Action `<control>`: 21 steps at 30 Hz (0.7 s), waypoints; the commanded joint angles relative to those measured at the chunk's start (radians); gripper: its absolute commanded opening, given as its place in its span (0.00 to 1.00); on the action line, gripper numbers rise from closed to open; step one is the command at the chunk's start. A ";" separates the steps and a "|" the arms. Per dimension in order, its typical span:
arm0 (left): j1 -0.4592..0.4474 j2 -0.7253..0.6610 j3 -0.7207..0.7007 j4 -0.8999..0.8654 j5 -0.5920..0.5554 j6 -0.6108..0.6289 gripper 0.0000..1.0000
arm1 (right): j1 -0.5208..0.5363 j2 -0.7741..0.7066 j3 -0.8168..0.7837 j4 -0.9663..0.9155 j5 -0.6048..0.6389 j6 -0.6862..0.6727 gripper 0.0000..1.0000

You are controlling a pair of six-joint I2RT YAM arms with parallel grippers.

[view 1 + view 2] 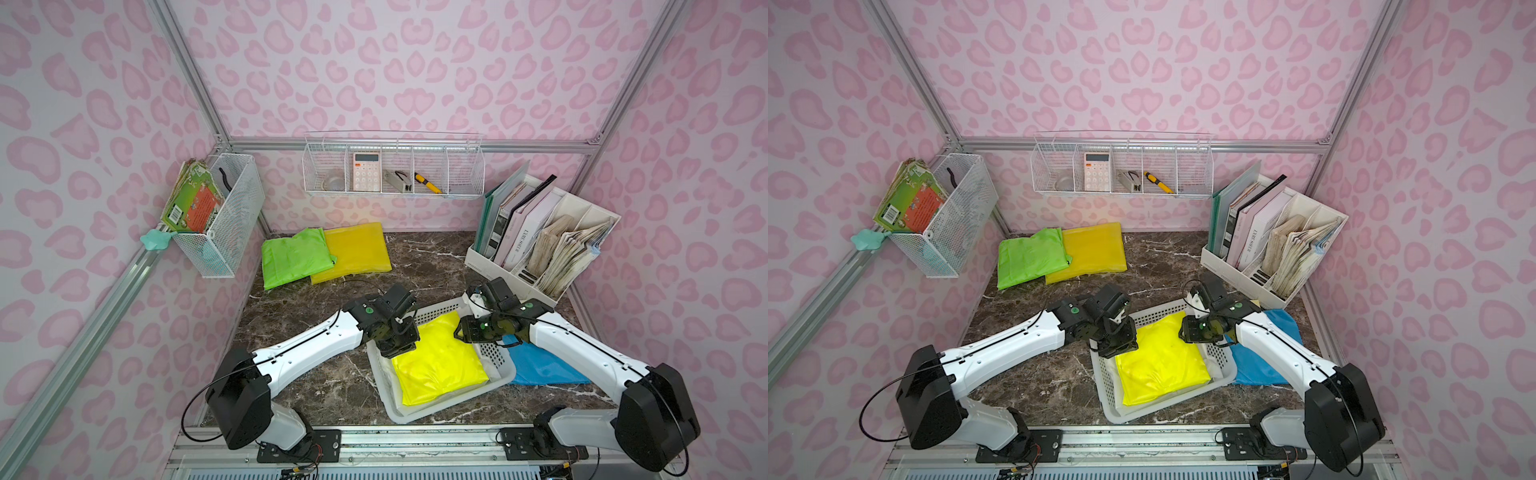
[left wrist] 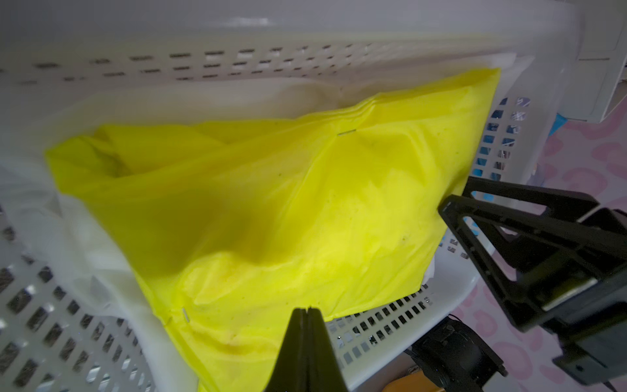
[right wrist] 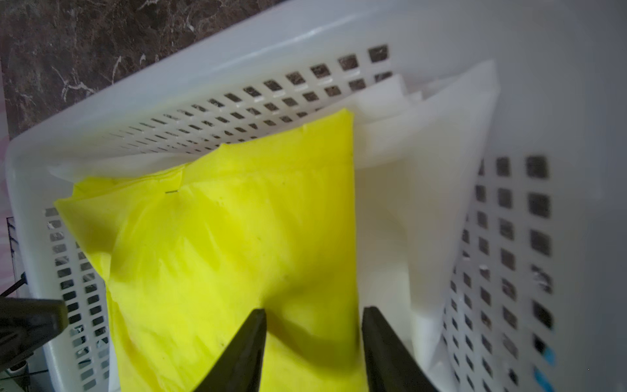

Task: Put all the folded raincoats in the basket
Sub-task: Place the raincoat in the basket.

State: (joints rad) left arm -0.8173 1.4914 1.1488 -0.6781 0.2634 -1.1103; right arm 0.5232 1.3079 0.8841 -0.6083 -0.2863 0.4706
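Raincoat: we've got the bright yellow folded plastic raincoat [image 1: 440, 361] lying flat inside the low white perforated plastic basket [image 1: 461, 398], right between the two sets of jaws.
Left gripper [image 2: 307, 310]: jaws pressed tight together at the raincoat's edge, and we can't see anything pinched in them.
Right gripper [image 3: 314, 310]: jaws partly open with nothing in them, yellow plastic just under the gap.
Wrist views only: a small metal staple [image 2: 346, 132] in the raincoat, plus a white folded sheet [image 3: 424, 169] underneath it.
Top views only: a lime green folded raincoat [image 1: 295, 257] overlapping an orange-yellow one [image 1: 357, 249], well beyond both jaws.
Axis: it looks nearly square to us, with its edges roughly along the basket walls, so we can't call a long axis.
Writing: there's spine lettering on a pale pink book [image 1: 521, 237] beyond the right jaws, too small for us to read.
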 commanded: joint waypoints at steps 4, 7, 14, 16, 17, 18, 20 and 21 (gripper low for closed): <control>0.000 0.054 0.002 0.043 0.044 0.035 0.01 | -0.006 -0.015 0.061 0.007 0.042 -0.013 0.60; 0.000 0.082 0.002 0.040 0.049 0.035 0.00 | -0.010 -0.027 0.084 0.033 0.036 -0.023 0.58; 0.000 0.118 -0.008 0.032 0.024 0.036 0.00 | 0.001 0.032 -0.003 0.239 -0.254 0.051 0.30; 0.000 0.124 -0.012 0.031 0.022 0.037 0.00 | -0.004 0.068 -0.030 0.272 -0.246 0.053 0.30; 0.000 0.124 -0.016 0.031 0.018 0.037 0.00 | -0.010 0.090 -0.043 0.286 -0.244 0.053 0.29; 0.000 0.125 -0.017 0.029 0.017 0.036 0.00 | -0.016 0.107 -0.051 0.294 -0.244 0.054 0.28; 0.000 0.127 -0.019 0.015 0.006 0.042 0.00 | -0.033 0.131 -0.064 0.303 -0.219 0.048 0.26; 0.000 0.127 -0.021 0.009 0.000 0.043 0.00 | -0.041 0.133 -0.071 0.302 -0.198 0.047 0.26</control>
State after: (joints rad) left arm -0.8177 1.6131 1.1332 -0.6426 0.2916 -1.0859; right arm 0.4953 1.4300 0.8234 -0.3504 -0.5018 0.5133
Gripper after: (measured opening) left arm 0.063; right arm 0.263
